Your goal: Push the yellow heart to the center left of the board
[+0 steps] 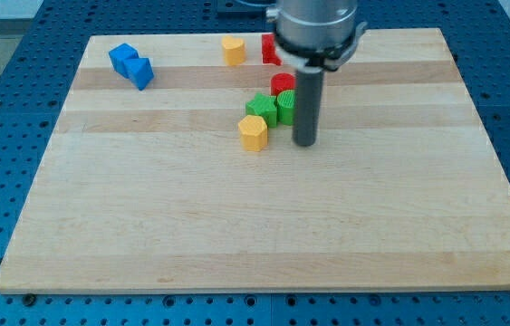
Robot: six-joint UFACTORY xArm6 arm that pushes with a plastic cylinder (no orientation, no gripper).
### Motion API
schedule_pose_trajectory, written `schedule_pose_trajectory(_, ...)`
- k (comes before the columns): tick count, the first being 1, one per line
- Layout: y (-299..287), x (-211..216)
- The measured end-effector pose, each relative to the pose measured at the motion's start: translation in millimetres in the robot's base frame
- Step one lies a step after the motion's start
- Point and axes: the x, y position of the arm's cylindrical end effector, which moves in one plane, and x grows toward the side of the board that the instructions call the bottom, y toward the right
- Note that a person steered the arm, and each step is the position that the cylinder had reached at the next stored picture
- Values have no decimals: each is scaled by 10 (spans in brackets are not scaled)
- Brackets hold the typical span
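Far off to the left of my tip, near the view's top-left corner of the wooden board (146, 235), sit two blue blocks (130, 65) touching each other, blocky in shape though I cannot make out the exact form. Closer in, still left of my tip and well above it toward the view's top, is a yellow block (233, 50) standing alone near the board's top edge; its outline could be a heart, but I cannot tell for sure. Another yellow block (254, 132), six-sided by the look of it, lies just to the left of my tip at about the same height in the view, touching the lower left of a green block (260, 107). A second green block (286, 107) stands beside that one, just beside my rod on its left. Above the green pair, a red block (283, 84) peeks out, partly hidden by my rod, and another red block (271, 49) near the top edge is partly covered by my arm housing. My tip (305, 142) rests on the board with nothing gripped, since it is a plain rod, touching no block that I can make out.
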Motion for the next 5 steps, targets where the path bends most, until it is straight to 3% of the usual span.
schedule_pose_trajectory(1,477,-749)
schedule_pose_trajectory(2,152,-1628)
schedule_pose_trajectory(3,-427,-2032)
schedule_pose_trajectory(4,-1257,-2031)
schedule_pose_trajectory(5,-1215,-1815)
